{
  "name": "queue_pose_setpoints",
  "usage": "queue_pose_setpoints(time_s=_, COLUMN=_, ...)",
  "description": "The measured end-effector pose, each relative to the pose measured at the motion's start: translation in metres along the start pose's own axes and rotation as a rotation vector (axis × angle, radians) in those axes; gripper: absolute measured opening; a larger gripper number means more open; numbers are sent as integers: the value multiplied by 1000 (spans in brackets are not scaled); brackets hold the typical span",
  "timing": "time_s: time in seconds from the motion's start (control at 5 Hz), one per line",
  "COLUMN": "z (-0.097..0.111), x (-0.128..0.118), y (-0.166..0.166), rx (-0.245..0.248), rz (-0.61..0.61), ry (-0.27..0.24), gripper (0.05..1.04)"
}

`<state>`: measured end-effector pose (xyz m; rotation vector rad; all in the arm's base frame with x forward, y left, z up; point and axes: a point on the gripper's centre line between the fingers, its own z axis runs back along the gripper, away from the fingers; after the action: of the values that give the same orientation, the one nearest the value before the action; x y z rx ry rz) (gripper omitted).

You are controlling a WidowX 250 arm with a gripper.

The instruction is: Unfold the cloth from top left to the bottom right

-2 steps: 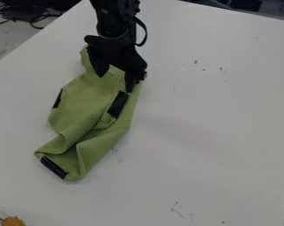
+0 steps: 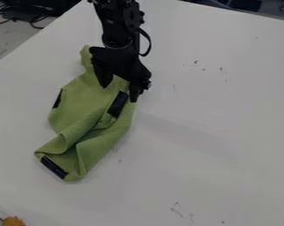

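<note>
Over cloth (image 2: 80, 101) (green, creased), the hand (image 2: 119, 93).

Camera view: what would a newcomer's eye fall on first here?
Most likely the crumpled green cloth, bright against the white table left of centre, with black patches near its left edge, right side and bottom corner. Next, the black claw over the cloth's upper part, its fingers spread apart. A small orange thing sits at the bottom left corner.

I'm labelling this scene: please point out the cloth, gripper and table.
Cloth (image 2: 82, 102), camera view: green surface, near its middle.
Gripper (image 2: 119, 93), camera view: midway between its fingertips.
Table (image 2: 227, 101), camera view: bare white top.
</note>
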<state>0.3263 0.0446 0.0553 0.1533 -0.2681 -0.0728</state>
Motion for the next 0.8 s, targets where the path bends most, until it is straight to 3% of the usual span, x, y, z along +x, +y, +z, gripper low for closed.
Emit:
queue_pose_setpoints(time_s=0.4, z=3, x=12, y=-26, rx=-17, rz=-16, ry=3, gripper=1001)
queue_pose_setpoints(time_s=0.8, z=-16, x=9, y=-34, rx=-77, rz=-5, ry=28, gripper=1001)
